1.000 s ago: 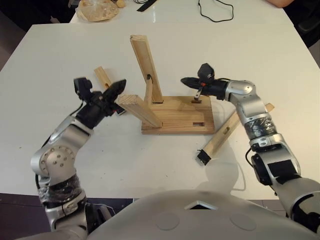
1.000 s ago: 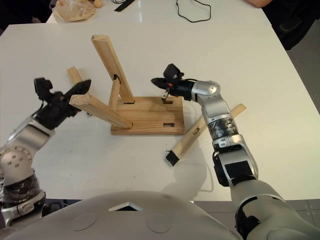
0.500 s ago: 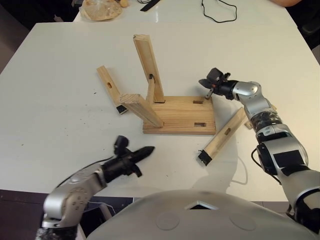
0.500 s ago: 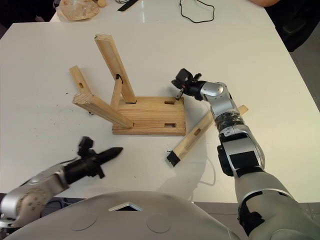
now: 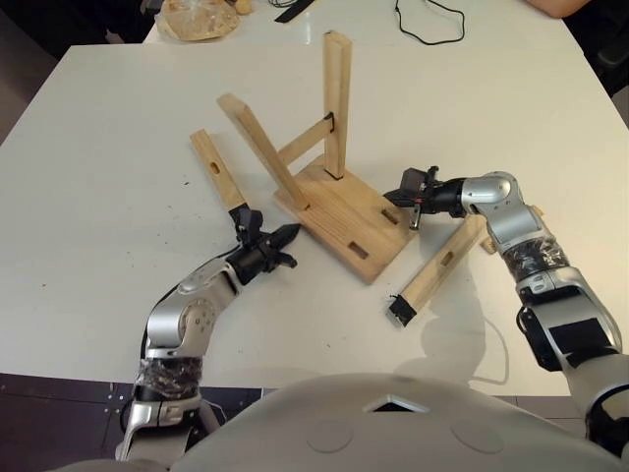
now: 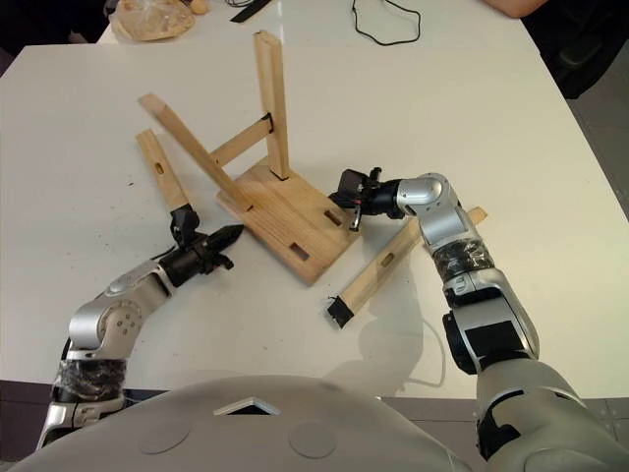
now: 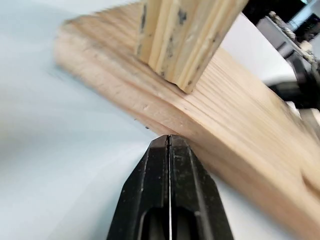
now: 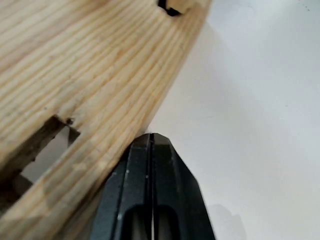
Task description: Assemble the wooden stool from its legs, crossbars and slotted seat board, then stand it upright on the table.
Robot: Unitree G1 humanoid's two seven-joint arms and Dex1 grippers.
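Left claw (image 5: 287, 234) and right claw (image 5: 401, 193), closed and empty, flank seat board (image 5: 346, 214); loose legs (image 5: 218, 169) alongside.

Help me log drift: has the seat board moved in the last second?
Yes. The seat board turned clockwise in the eye views, a corner swinging toward the right loose leg, which stayed put.
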